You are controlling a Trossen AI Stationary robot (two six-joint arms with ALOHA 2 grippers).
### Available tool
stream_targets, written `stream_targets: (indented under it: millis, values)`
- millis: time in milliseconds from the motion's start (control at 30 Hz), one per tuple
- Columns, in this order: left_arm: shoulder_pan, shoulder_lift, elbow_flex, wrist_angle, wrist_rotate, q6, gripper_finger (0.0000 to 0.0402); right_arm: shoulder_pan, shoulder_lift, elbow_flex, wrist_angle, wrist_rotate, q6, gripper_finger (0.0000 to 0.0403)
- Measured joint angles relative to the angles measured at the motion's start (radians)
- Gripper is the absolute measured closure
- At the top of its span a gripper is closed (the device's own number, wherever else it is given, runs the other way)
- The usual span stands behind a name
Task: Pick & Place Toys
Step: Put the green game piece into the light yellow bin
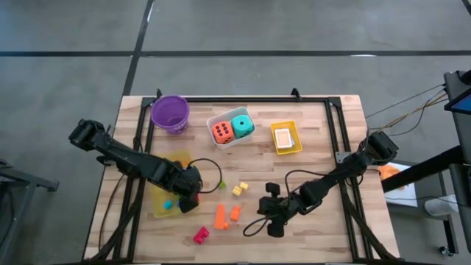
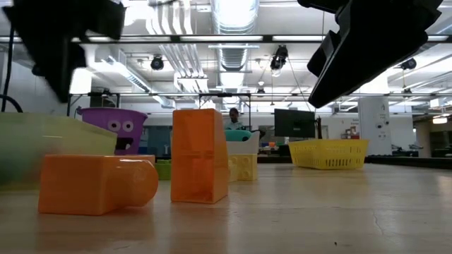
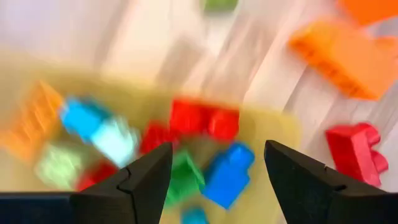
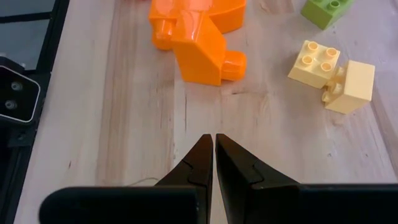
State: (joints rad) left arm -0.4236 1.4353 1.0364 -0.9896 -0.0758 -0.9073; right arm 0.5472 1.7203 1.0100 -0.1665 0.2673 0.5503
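My left gripper (image 3: 217,168) (image 1: 188,196) stands open above a shallow yellow tray (image 3: 283,127) at the table's near left. Nothing is between its fingers. The tray holds several toys: red (image 3: 205,119), blue (image 3: 227,174), green (image 3: 186,177) and orange (image 3: 31,121) blocks. My right gripper (image 4: 213,155) (image 1: 263,210) is shut over bare wood near the table's middle. It points at two orange blocks (image 4: 196,34) (image 1: 226,215) lying on the table. Beyond them rest two pale yellow blocks (image 4: 329,70) and a green block (image 4: 323,9); a red block (image 1: 200,235) lies on their near side.
At the far side stand a purple bowl (image 1: 170,112), a white tray (image 1: 218,144) with an orange die (image 1: 222,132) and a teal die (image 1: 242,124), and a yellow tray (image 1: 285,149) holding a card. Black cables (image 1: 210,165) lie across the wood.
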Motion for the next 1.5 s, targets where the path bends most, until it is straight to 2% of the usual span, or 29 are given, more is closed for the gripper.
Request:
stream_targets:
  millis: [100,200,300,400,500,733,867,1133,1267,1500]
  values:
    - [-0.006,0.0,0.051,0.041,-0.133,0.217,0.015,0.0,0.0,0.0,0.0,-0.004,-0.001,0.0384]
    - [-0.012,0.015,0.077,0.172,-0.232,0.398,0.017,0.0,0.0,0.0,0.001,-0.004,0.0,0.0384]
    - [0.039,0.057,0.113,0.248,-0.247,0.349,0.0196,0.0,0.0,0.0,0.0,-0.007,0.01,0.0384]
    - [0.111,0.107,0.143,0.226,-0.207,0.247,0.0217,0.0,0.0,0.0,0.0,-0.007,0.013,0.0384]
    - [0.151,0.149,0.142,0.234,-0.164,0.244,0.0227,0.002,-0.001,0.0,-0.008,-0.007,0.054,0.0384]
    - [0.199,0.245,0.138,0.26,-0.144,0.326,0.0228,0.007,-0.012,0.0,-0.066,-0.006,0.084,0.0384]
    - [0.217,0.287,0.138,0.291,-0.072,0.344,0.0208,0.007,-0.012,0.0,-0.07,0.0,0.083,0.0384]
    - [0.237,0.325,0.137,0.291,-0.002,0.351,0.0124,0.007,-0.012,-0.001,-0.123,0.023,0.088,0.0384]
    - [0.24,0.331,0.137,0.294,-0.049,0.351,0.0115,0.007,-0.012,-0.001,-0.13,0.024,0.09,0.0384]
    - [0.24,0.357,0.137,0.316,-0.059,0.354,0.0114,0.009,-0.012,-0.001,-0.131,0.023,0.089,0.0384]
